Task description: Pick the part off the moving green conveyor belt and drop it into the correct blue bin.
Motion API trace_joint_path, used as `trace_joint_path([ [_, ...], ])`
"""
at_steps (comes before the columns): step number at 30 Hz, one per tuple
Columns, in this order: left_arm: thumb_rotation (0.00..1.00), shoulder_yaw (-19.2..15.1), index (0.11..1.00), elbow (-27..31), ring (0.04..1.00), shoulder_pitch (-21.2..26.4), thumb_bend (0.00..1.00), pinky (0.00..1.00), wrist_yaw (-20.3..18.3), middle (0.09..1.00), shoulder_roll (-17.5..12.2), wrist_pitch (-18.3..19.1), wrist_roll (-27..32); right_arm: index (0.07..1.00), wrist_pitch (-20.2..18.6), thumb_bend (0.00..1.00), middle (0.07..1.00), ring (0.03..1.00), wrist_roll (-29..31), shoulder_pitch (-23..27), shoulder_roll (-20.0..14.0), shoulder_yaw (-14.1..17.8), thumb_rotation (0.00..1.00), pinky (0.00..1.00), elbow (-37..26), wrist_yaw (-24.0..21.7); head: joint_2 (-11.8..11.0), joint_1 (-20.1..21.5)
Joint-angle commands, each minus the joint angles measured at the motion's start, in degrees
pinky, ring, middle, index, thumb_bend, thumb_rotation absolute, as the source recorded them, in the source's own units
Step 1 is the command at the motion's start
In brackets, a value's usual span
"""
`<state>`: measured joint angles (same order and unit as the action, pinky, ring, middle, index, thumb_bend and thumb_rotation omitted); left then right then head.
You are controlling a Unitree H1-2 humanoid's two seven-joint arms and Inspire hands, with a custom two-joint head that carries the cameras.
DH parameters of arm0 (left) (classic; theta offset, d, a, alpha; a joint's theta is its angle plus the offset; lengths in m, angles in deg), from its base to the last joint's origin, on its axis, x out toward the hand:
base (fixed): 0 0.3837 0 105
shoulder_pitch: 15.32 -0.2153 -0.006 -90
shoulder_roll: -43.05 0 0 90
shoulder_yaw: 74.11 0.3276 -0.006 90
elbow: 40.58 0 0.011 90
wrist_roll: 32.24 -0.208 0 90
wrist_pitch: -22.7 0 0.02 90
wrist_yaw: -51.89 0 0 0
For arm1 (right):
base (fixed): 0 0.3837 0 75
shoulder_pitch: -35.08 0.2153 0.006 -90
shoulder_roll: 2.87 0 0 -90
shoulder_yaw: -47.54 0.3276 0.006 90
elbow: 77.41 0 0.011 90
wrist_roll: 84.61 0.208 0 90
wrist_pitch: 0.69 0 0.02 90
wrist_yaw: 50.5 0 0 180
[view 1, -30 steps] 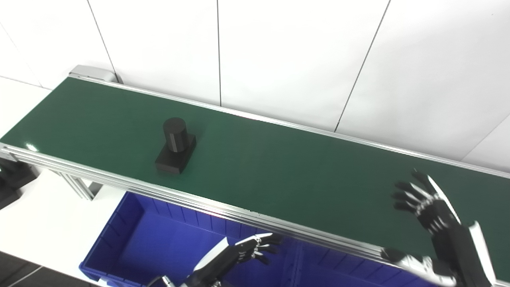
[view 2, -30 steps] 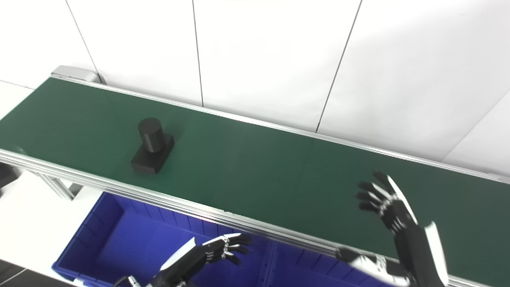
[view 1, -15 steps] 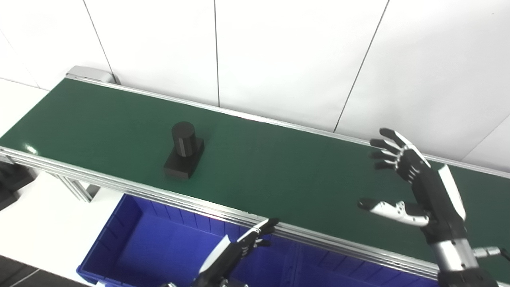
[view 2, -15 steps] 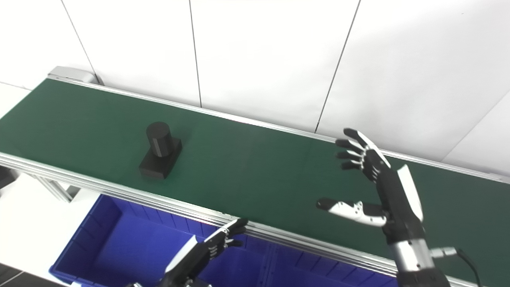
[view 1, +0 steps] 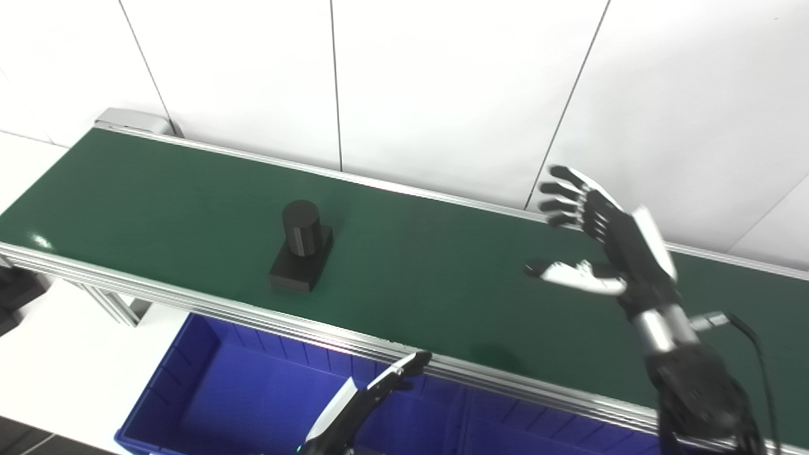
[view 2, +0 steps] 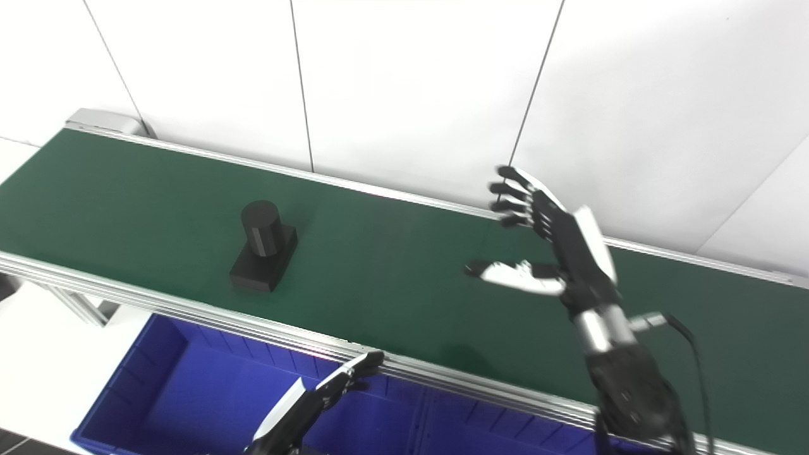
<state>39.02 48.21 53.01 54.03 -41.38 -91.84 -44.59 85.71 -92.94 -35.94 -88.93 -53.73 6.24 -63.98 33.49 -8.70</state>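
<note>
On the belt's (view 1: 158, 189) left half stands the part (view 1: 302, 246), a black cylinder upright on an oblong base, touched by nothing. Below the belt's near rail sit the blue bins (view 1: 208, 392), placed, I judge, so a lifted part can simply be let fall. The left hand (view 1: 373, 395) hangs low over a bin, empty, fingers stretched out roughly together, seemingly waiting. Well to the right of the part, the right hand (view 1: 607, 234) is raised over the belt, empty, fingers spread and thumb held wide, likely poised to catch the part as it rides toward it
</note>
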Motion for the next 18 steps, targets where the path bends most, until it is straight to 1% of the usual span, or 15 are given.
trace_joint_path([
  [1, 0.32, 0.9, 0.918, 2.1, 0.895, -1.1, 1.0, 0.78, 1.9, 0.934, -0.6, -2.4, 0.3, 0.867, -0.2, 0.89, 0.806, 0.748, -0.6, 2.9, 1.0, -0.4, 0.38, 0.67, 0.3, -0.1, 0.2, -0.2],
  [4, 0.31, 1.9, 0.91, 2.6, 0.873, -2.2, 1.0, 0.74, 3.4, 0.925, -1.0, -2.4, 0.2, 0.863, 0.2, 0.89, 0.803, 0.742, -1.9, 3.8, 1.5, -1.0, 0.39, 0.66, 2.1, 0.3, 0.9, -0.5],
  [7, 0.3, 2.8, 0.903, 2.7, 0.868, -2.8, 1.0, 0.73, 4.8, 0.924, -1.3, -2.4, 0.7, 0.863, 0.1, 0.9, 0.804, 0.746, -2.3, 4.3, 1.9, -0.9, 0.39, 0.66, 2.9, 0.3, 1.4, -0.4],
  [9, 0.31, 3.6, 0.902, 2.9, 0.865, -3.2, 1.0, 0.73, 6.4, 0.925, -1.7, -2.4, 0.8, 0.865, -0.1, 0.9, 0.803, 0.745, -2.3, 4.6, 2.1, -0.8, 0.38, 0.66, 3.1, 0.3, 2.3, -0.4],
  [13, 0.31, 5.7, 0.901, 2.6, 0.864, -3.1, 1.0, 0.75, 12.0, 0.912, -2.3, -2.4, 0.0, 0.868, -0.8, 0.9, 0.804, 0.744, -1.7, 5.0, 2.1, -0.3, 0.37, 0.64, 2.6, -0.1, 3.4, -0.6],
  [15, 0.31, 6.8, 0.907, 2.0, 0.876, -2.3, 1.0, 0.76, 15.6, 0.916, -2.1, -2.4, -0.8, 0.87, -0.4, 0.89, 0.802, 0.745, -1.2, 5.1, 1.8, 0.1, 0.37, 0.65, 2.7, -0.4, 3.8, -0.7],
  [17, 0.32, 8.7, 0.916, 1.1, 0.879, -0.9, 1.0, 0.77, 20.6, 0.917, -2.2, -2.4, -2.1, 0.871, 0.2, 0.89, 0.798, 0.745, -0.6, 5.1, 1.5, 0.4, 0.37, 0.66, 2.9, -0.6, 4.1, -0.7],
  [18, 0.31, 9.8, 0.923, 0.4, 0.882, 0.0, 1.0, 0.78, 24.0, 0.919, -2.3, -2.4, -3.6, 0.871, 0.4, 0.89, 0.796, 0.744, -0.4, 5.1, 1.3, 0.6, 0.37, 0.66, 2.9, -0.7, 4.2, -0.7],
])
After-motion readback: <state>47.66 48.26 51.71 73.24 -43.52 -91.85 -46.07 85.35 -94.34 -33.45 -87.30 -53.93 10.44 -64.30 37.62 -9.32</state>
